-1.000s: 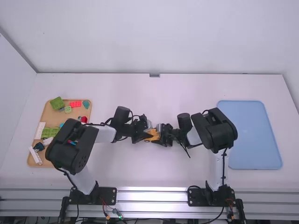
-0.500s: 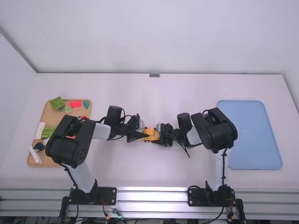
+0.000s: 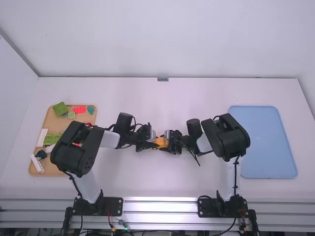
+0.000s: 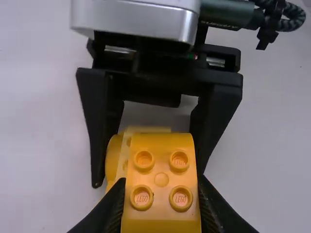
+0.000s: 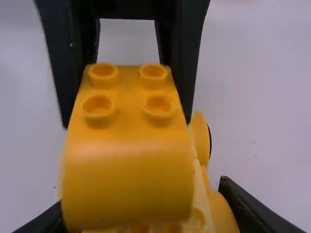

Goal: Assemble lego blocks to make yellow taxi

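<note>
Taxi (image 3: pixel 161 142) between brown tray (image 3: pixel 51 121) and blue tray (image 3: pixel 266 142)

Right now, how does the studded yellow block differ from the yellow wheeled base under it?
The studded block is between the left claw's fingers; the wheeled base is between the right claw's. The block has a rounded end; the base has round wheels. Both are yellow.
</note>
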You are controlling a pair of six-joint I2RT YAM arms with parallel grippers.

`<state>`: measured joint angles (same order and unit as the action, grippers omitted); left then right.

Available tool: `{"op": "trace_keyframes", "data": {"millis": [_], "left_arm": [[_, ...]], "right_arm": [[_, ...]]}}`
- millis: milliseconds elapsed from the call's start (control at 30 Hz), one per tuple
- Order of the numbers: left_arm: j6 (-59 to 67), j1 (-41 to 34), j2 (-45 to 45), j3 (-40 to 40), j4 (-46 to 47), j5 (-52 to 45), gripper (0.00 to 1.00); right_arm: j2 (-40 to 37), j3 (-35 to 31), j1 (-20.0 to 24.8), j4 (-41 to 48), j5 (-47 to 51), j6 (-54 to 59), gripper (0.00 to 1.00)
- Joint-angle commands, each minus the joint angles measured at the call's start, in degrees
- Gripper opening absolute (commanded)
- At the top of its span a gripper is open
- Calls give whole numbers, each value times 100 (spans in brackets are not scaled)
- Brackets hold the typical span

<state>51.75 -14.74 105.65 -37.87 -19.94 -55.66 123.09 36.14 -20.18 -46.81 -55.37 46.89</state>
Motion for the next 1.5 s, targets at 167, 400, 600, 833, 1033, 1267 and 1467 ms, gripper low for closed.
{"op": "trace_keyframes", "data": {"millis": [167, 400, 600, 833, 1033, 1267, 1467], "left_arm": [[17, 87, 238, -7, -232, 114, 1], [-131, 81, 496, -118, -251, 107, 2], [96, -76, 632, -286, 79, 111, 1], [367, -243, 861, -503, 656, 542, 1], [962, -240, 861, -422, 1147, 632, 1], [916, -400, 861, -367, 1414, 1331, 1], [487, -686, 859, -380, 1211, 1541, 1]], "right_arm": [[133, -138, 22, 59, 398, 107, 47], [133, -186, 26, 83, 400, 251, 47], [133, -120, 24, 122, 389, 245, 47], [133, -127, 26, 118, 313, 245, 47], [133, -129, 26, 61, 315, 247, 47], [133, -42, 26, 177, 308, 245, 47], [133, -46, 26, 212, 313, 245, 47]]}}
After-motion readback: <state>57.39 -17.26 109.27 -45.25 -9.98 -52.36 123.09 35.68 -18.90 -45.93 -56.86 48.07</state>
